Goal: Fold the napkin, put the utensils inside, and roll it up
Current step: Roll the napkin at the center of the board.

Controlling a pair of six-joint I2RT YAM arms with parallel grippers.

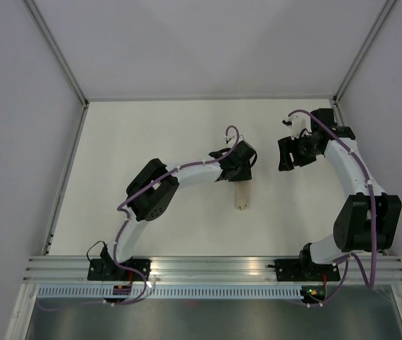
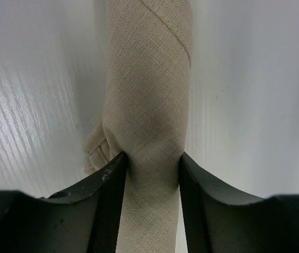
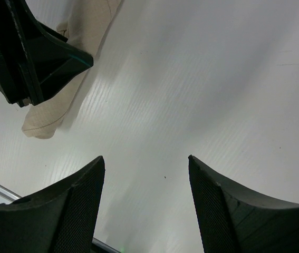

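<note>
Napkin [image 1: 242, 197]: we record it as a tight, narrow, tan roll near the middle of the white table [image 1: 151, 142], its long axis running from the left hand [image 1: 239, 180] toward the near edge.

Left wrist view: the roll [image 2: 149, 105] passes straight between the two dark fingers [image 2: 107, 205] of the left hand [image 2: 153, 163]. Both fingers press on the cloth, which is pinched narrower at the contact. A diagonal wrap edge crosses the upper part of the roll, and a small folded corner sticks out on its left side just above the finger. We cannot tell what the roll contains.

Right wrist view: one rounded end of the roll [image 3: 44, 113] shows beyond the left hand [image 3: 33, 58], with a soft shadow beside it on the table. We cannot tell whether that end touches the table or hangs just above it.

Right hand [image 1: 289, 152]: it sits well apart from the roll, to the right and toward the far side of the table. Its fingers [image 3: 80, 211] stand wide apart with only bare table [image 3: 218, 79] between them, so the right hand [image 3: 146, 163] grips nothing.
</note>
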